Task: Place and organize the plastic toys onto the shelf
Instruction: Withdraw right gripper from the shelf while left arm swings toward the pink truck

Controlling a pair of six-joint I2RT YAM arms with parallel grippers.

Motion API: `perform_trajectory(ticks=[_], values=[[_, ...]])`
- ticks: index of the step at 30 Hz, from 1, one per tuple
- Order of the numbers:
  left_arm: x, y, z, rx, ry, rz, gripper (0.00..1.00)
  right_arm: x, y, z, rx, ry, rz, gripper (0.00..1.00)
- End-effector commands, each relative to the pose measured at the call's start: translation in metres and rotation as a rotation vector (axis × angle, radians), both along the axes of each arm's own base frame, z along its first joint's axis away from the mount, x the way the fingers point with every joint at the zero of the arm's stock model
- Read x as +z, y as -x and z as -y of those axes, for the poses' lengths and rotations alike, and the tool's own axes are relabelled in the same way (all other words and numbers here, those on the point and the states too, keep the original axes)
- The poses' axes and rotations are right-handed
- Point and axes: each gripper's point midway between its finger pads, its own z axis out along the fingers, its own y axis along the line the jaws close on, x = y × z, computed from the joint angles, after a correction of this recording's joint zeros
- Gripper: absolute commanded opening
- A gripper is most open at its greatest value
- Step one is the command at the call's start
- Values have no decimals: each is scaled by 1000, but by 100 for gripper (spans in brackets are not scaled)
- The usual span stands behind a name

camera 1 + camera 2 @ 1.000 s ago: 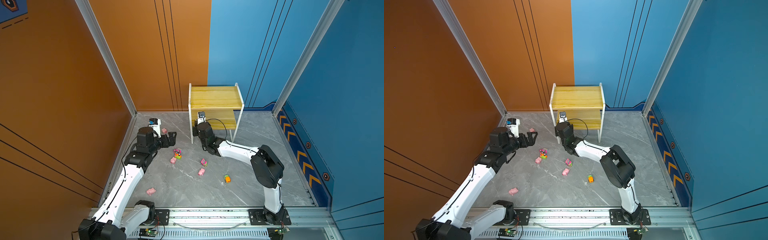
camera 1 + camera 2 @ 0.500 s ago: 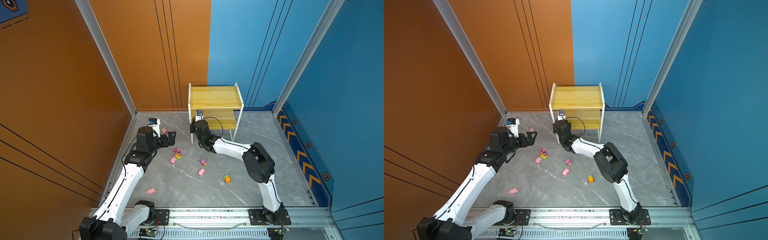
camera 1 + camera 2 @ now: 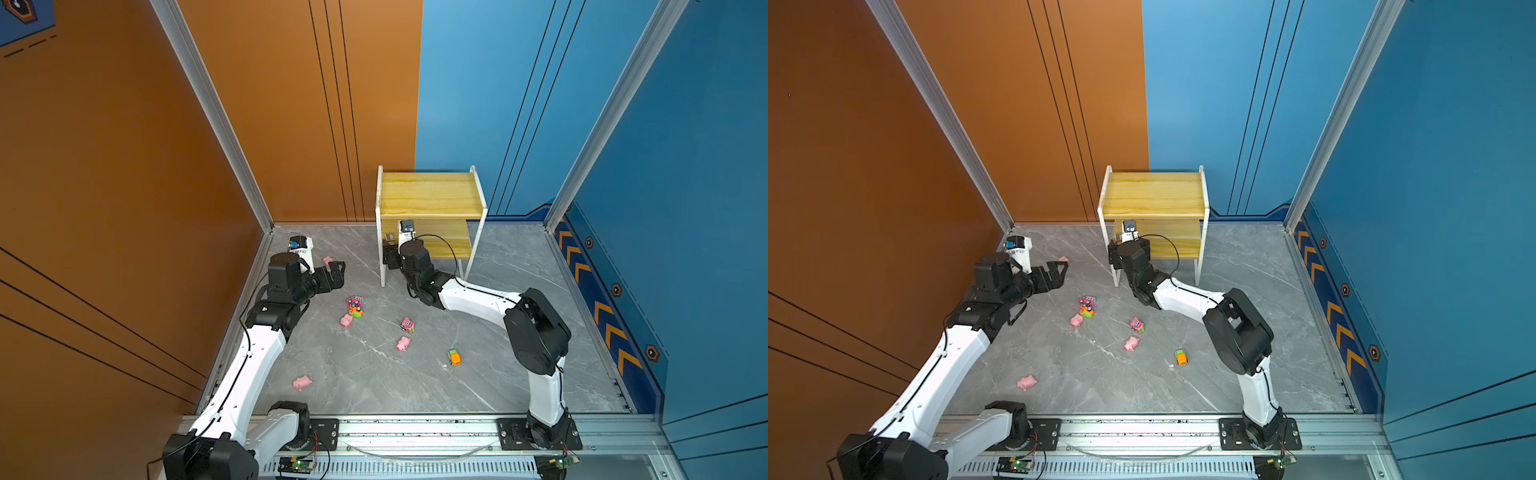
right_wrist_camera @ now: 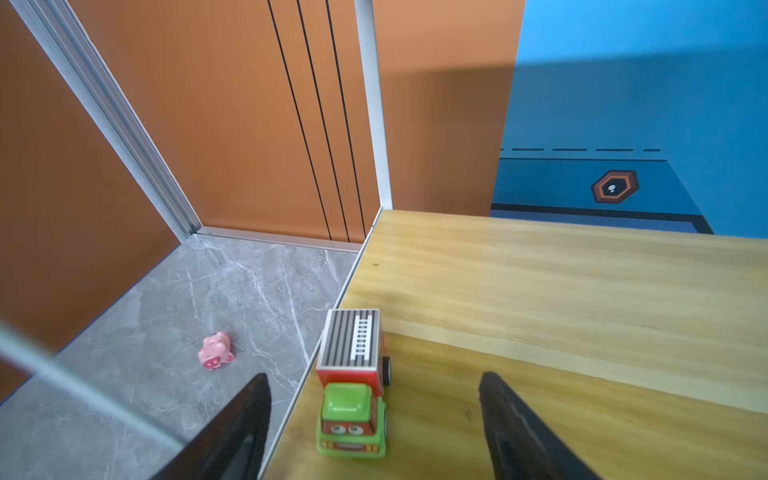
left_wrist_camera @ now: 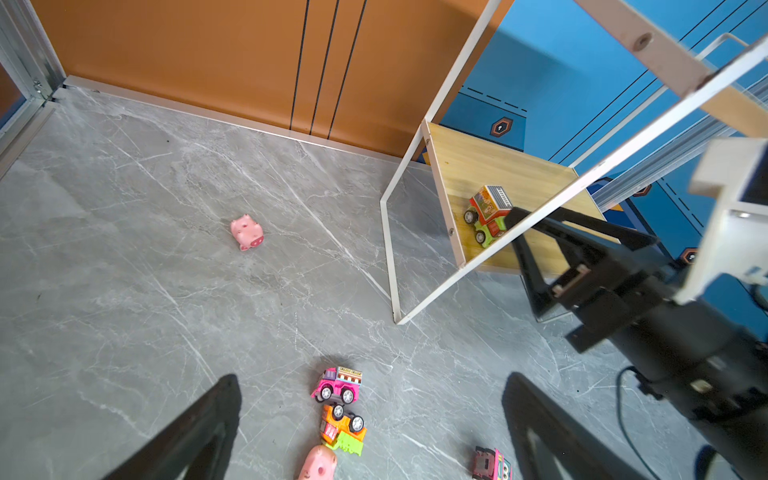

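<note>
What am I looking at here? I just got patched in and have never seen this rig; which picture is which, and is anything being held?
Two white robot arms stand on a rail at a grey floor. Both top views look down on the whole scene; each wrist view looks out past one gripper's black fingers. The right gripper is open at the shelf, with a green truck standing free on the lower board. The left gripper hangs open and empty. Four pink pigs, such as one near the rail, and four more trucks, such as the orange truck, lie on the floor.
</note>
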Motion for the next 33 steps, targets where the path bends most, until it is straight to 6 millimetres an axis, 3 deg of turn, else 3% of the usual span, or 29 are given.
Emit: perform_trajectory(ticks=[1,9,18,21,25,33], values=[[-7,-2,1,-6,12,-5,99,15,26,4,43,-31,7,81],[-25,-2,8,-10,-17,-55,99,-27,102,32,101,17,-143,81],[-62,21,56,-132,-259,-175,99,-73,182,76,112,40,-349,81],[-71,35,72,-184,-285,-209,99,-87,195,85,126,56,-405,81],[-79,52,74,-208,-271,-248,99,-106,204,85,191,111,-458,81],[-88,75,75,-278,-276,-341,99,-143,207,66,378,217,-606,76]])
